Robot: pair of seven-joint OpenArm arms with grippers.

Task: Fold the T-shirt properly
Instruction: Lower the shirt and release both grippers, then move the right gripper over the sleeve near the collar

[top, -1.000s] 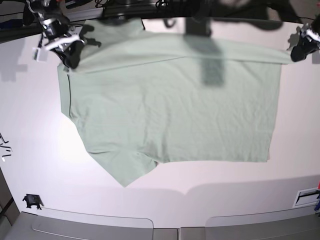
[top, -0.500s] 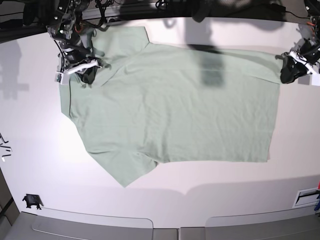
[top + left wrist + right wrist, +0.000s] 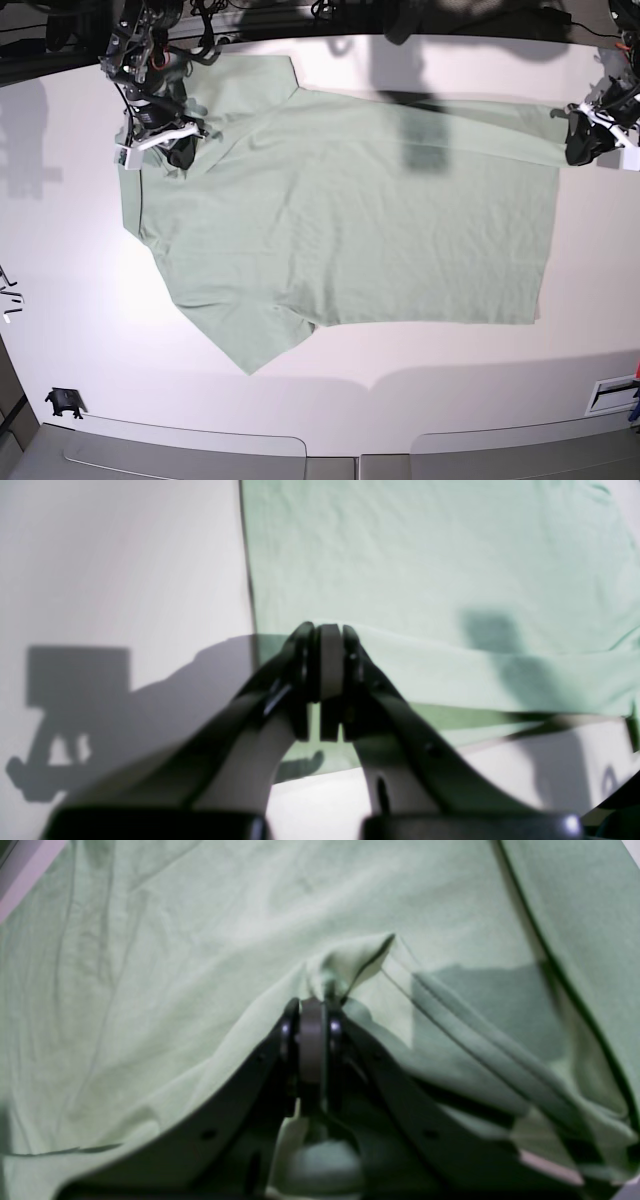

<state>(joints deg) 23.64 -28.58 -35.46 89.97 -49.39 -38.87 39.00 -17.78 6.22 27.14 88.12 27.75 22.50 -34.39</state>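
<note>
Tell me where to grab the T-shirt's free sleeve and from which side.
Grip the T-shirt sleeve by its outer hem corner, coming from the table's near edge: probably easiest, since it lies flat, pointing outward with bare table around it.

Pale sage-green T-shirt spread flat, far edge folded over, one sleeve out.

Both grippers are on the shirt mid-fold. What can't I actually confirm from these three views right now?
- Base view: the right gripper blocks the pinched spot on the T-shirt.
- Base view: the left gripper is small at the frame's right edge; its hold on the hem corner is unreadable.
- Right wrist view: blurred; the fingers hide how many layers are caught.
- Left wrist view: the fingers hide the cloth between them.
</note>
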